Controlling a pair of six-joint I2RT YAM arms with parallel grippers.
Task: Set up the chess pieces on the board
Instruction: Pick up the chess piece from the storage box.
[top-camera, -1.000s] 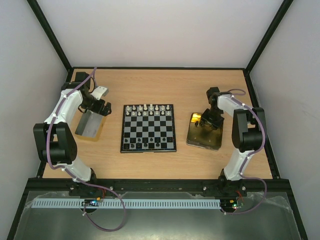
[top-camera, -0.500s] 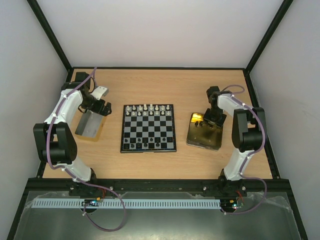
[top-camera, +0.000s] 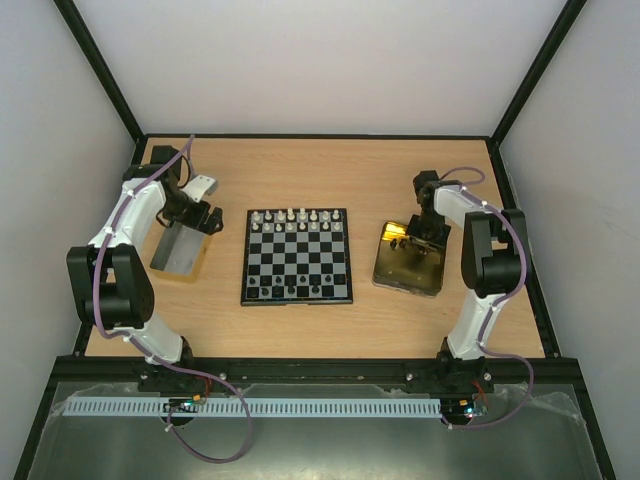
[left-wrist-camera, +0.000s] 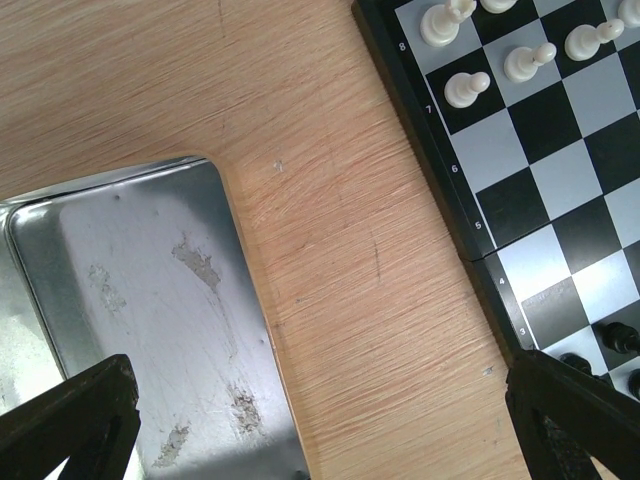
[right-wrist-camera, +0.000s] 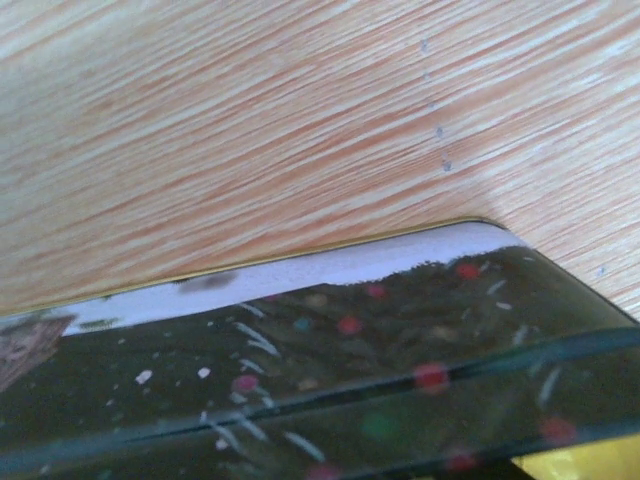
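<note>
The board (top-camera: 297, 256) is chequered black and pale grey inside a thin black rim, with white chess pieces (left-wrist-camera: 468, 88) on its far rows and black chess pieces (left-wrist-camera: 620, 338) on its near rows. The tabletop (top-camera: 300, 170) around it is streaky orange-tan wood grain. Left of the board is a silver-grey tray (left-wrist-camera: 150, 300) mottled with dull scuffs, and right of it a gold tray (top-camera: 408, 268) that reflects dark, flecked red, green and white.
</note>
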